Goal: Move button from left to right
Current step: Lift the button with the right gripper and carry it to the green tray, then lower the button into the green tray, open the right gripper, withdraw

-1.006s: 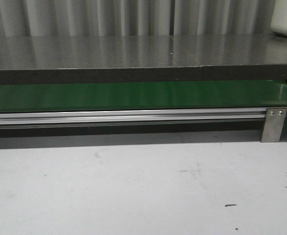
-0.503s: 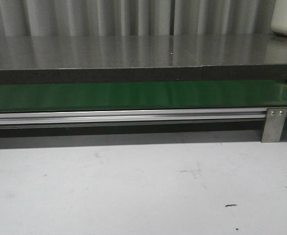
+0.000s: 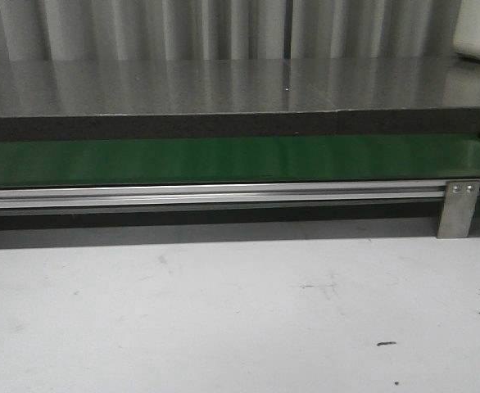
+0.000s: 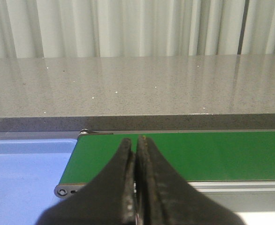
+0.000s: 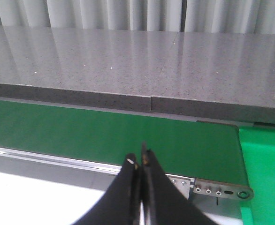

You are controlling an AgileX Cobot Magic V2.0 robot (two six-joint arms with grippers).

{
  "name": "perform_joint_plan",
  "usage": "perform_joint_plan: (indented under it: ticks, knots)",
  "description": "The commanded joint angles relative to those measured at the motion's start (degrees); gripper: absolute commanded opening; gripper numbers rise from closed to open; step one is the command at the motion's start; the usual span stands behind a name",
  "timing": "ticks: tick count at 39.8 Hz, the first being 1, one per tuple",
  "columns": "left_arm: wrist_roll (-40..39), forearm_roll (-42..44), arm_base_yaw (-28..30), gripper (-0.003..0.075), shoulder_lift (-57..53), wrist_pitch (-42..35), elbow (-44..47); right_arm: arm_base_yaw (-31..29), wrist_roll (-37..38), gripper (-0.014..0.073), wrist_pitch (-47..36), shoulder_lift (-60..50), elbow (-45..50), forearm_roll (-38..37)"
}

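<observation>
The button is out of view in every frame. The green belt (image 3: 224, 160) runs bare across the front view, and neither arm shows there. In the left wrist view my left gripper (image 4: 136, 140) is shut with nothing between its black fingers, hovering over the belt's (image 4: 222, 154) left end. In the right wrist view my right gripper (image 5: 140, 158) is also shut and empty, above the belt's (image 5: 81, 131) near edge by its right end.
A grey stone-like shelf (image 3: 224, 86) runs behind the belt, an aluminium rail (image 3: 207, 195) along its front. A blue tray (image 4: 25, 168) lies beyond the belt's left end, a green surface (image 5: 266, 168) beyond its right end. A white table (image 3: 224, 319) lies in front.
</observation>
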Motion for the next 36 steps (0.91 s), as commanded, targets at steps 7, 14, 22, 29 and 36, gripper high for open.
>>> perform_joint_plan:
  ticks: [7,14,22,29,36]
  knots:
    - [-0.2,-1.9,-0.2,-0.0021,0.4,-5.9,0.2,0.2,-0.7,-0.0067,-4.8,0.1,-1.6,-0.5]
    - [-7.0,0.8,-3.1,-0.0021,-5.7,-6.3,6.0,0.2,-0.7,-0.0067,-4.8,0.1,-1.6,-0.5]
    - [-7.6,1.5,-5.7,-0.0021,-5.4,-14.6,15.0,0.2,-0.7,-0.0067,-4.6,0.2,-1.5,-0.5]
    - [-7.6,1.3,-5.7,-0.0021,-5.4,-18.2,20.6,0.2,-0.7,-0.0067,-4.6,0.2,-1.5,-0.5]
    - [-7.6,0.9,-5.7,-0.0021,-5.3,-18.2,20.7,0.2,-0.7,-0.0067,-4.6,0.2,-1.5,-0.5]
